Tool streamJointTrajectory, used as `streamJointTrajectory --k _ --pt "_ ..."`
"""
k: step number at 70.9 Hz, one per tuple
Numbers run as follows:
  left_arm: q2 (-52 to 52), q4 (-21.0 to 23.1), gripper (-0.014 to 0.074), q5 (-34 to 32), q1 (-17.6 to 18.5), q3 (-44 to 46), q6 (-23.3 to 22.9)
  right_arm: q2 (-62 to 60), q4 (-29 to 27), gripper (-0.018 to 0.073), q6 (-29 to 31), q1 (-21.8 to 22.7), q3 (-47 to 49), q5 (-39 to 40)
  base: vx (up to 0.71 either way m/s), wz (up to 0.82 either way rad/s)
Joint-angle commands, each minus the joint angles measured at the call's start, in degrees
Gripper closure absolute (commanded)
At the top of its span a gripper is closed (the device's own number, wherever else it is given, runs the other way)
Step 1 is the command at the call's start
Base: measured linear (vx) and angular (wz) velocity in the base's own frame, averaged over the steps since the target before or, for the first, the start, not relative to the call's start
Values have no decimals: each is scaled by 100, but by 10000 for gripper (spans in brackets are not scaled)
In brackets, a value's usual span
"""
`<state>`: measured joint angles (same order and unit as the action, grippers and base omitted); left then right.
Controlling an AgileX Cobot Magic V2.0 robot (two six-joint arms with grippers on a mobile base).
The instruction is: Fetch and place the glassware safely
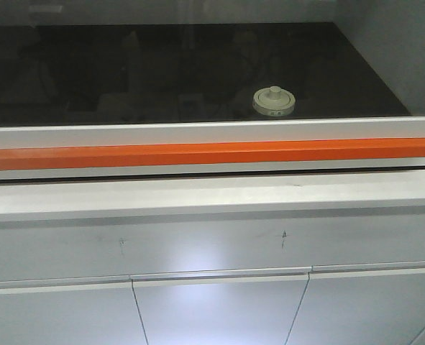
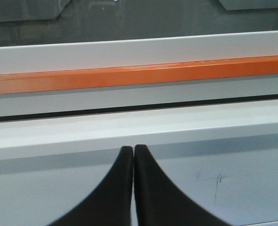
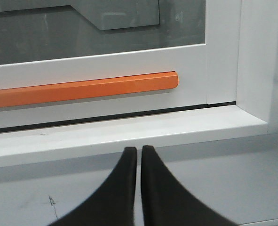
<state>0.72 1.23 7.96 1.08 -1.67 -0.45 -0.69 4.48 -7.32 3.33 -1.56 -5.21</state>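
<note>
The glassware (image 1: 274, 100), a squat clear jar under a cream-white round lid with a central knob, stands behind the dark glass pane of a cabinet sash, right of centre in the front view. An orange handle bar (image 1: 205, 153) runs along the sash's lower frame; it also shows in both wrist views as the orange bar (image 2: 139, 75) and the bar's right end (image 3: 96, 88). My left gripper (image 2: 133, 148) is shut with nothing in it, below the white ledge. My right gripper (image 3: 139, 149) is shut too, empty, just below the same ledge. Neither arm shows in the front view.
A white ledge (image 1: 212, 198) juts out under the sash. Below it are grey-white cabinet doors (image 1: 219, 309) with pen marks. The sash frame's right upright (image 3: 223, 52) meets a white side wall. Dim shapes lie behind the dark glass.
</note>
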Motion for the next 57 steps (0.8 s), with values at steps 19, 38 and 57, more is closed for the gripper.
streamJointTrajectory --k 19,38,57 --pt "66 40 603 -424 43 -154 -29 -54 26 560 40 34 -107 467 0 0" --pt "66 40 603 -424 43 -154 -29 -54 26 560 40 34 -107 467 0 0" --pt "66 40 603 -424 43 -154 -29 -54 26 560 40 34 -107 467 0 0"
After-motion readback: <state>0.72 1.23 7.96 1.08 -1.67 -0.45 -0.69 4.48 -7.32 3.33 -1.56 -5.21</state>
